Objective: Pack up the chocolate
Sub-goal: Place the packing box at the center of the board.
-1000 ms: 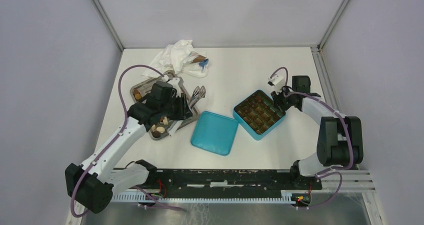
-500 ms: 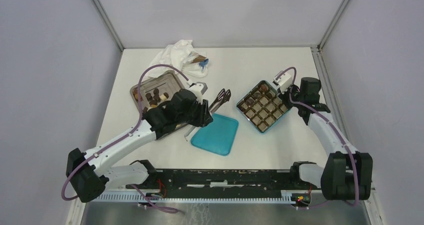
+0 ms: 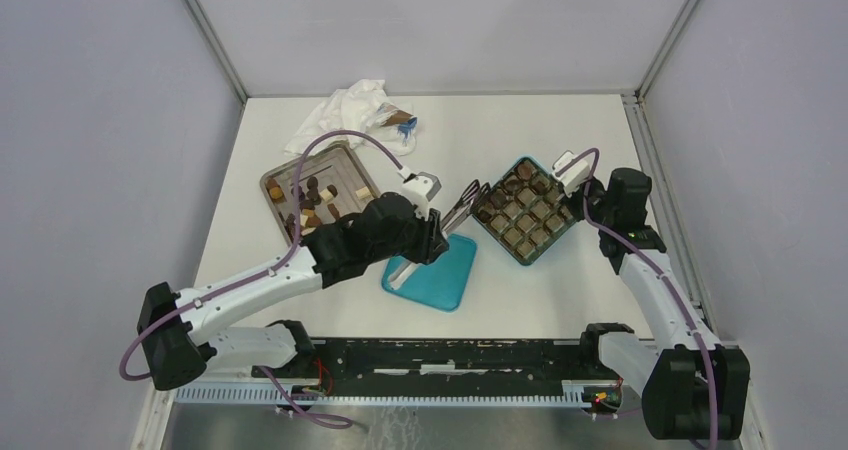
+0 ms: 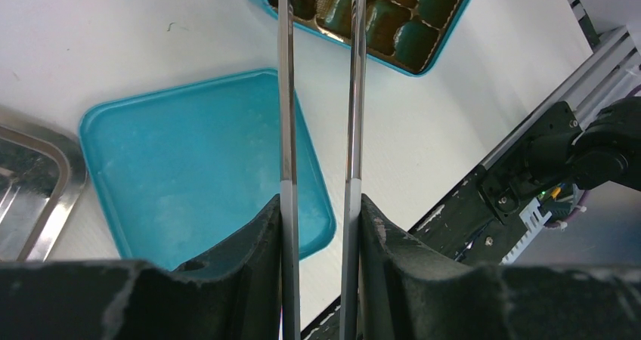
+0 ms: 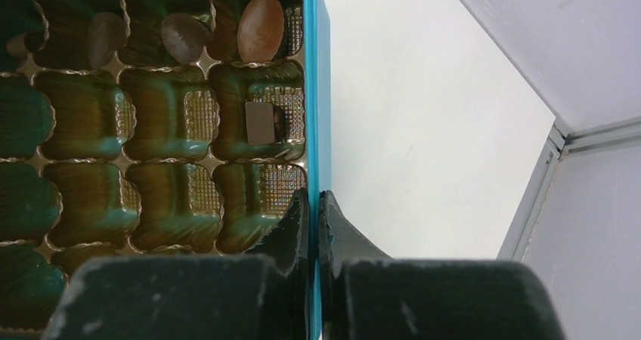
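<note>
While the right hand (image 3: 578, 192) pinches the right-hand wall of the teal box (image 3: 523, 222), its two fingers (image 5: 298, 211) pressed flat against either face of that thin wall, the left hand (image 4: 317, 211) grips a pair of metal tongs (image 3: 462, 208) by the handle end. The tongs reach towards the box with their arms slightly apart, and the tips come over its left corner.

The teal lid (image 3: 432, 270) lies flat on the table (image 3: 480, 140) just left of the box and nearer the arm bases, partly under the left hand. Further left of the box sits a metal tray (image 3: 272, 182), and a crumpled white wrapper (image 3: 350, 115) lies right at the tray's back edge.

Most of the chocolate (image 3: 312, 192) is a loose cluster on the tray, too small to tell which way the pieces lie. A few pieces sit in the box's gold-lined cells by the gripped wall: an oval mid-brown one (image 5: 261, 26) with its long axis nearly along that wall, and a dark square one (image 5: 259, 122).

The box stands cornerwise to the table edges. White table shows past its far corner, with a narrower strip on its right before the frame rail.
</note>
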Controlling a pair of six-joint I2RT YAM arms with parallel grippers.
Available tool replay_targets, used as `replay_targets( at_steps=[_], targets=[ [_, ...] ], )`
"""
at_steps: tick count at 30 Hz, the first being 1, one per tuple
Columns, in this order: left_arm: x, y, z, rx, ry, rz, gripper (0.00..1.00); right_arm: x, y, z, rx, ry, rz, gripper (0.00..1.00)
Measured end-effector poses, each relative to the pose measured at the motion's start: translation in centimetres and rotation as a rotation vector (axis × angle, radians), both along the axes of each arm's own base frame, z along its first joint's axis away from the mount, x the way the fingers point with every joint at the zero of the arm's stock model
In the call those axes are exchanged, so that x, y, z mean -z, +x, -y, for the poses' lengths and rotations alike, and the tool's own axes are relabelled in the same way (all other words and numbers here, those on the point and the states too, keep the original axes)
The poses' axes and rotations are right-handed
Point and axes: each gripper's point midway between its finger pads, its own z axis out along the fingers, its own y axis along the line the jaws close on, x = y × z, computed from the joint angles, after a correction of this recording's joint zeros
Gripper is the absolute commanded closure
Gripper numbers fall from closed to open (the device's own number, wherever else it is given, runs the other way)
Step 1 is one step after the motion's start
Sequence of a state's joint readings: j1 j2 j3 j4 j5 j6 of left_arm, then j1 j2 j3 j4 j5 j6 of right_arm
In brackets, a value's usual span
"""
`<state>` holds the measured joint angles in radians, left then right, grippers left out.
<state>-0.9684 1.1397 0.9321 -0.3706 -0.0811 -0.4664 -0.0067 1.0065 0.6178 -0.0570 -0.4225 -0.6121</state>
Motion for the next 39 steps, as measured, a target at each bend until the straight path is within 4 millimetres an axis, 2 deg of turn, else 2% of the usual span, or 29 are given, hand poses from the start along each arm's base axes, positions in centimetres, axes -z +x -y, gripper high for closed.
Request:
replay_targets(
  at_steps=[5,9,14,23,29,39],
  targets=[
    [0.1,-0.8,1.8,0.041,0.001,0.019,0.98,0.3,-0.1,-0.5,-0.027,0.01,-0.011,1.0],
    [0.4,-0.9,3.5,0.066,0.019,0.031,0.98,2.7,0.0,-0.9,-0.042,0.028,-0.108,1.0],
    [1.3,0.2,6.0,0.083,0.052,0.033,0.98,6.0,0.3,-0.9,-0.025,0.049,-0.269,0.97],
    [4.8,2.3,10.1,0.1,0.145,-0.003,0.98,8.8,0.8,-0.5,0.01,0.055,-0.413,0.95],
    [6.8,2.8,10.9,0.103,0.199,-0.029,0.98,10.0,0.6,-0.2,0.029,0.06,-0.471,0.92],
    [7.4,3.5,11.3,0.088,0.247,-0.041,0.96,10.2,0.5,-0.1,0.037,0.06,-0.494,0.8]
  ],
)
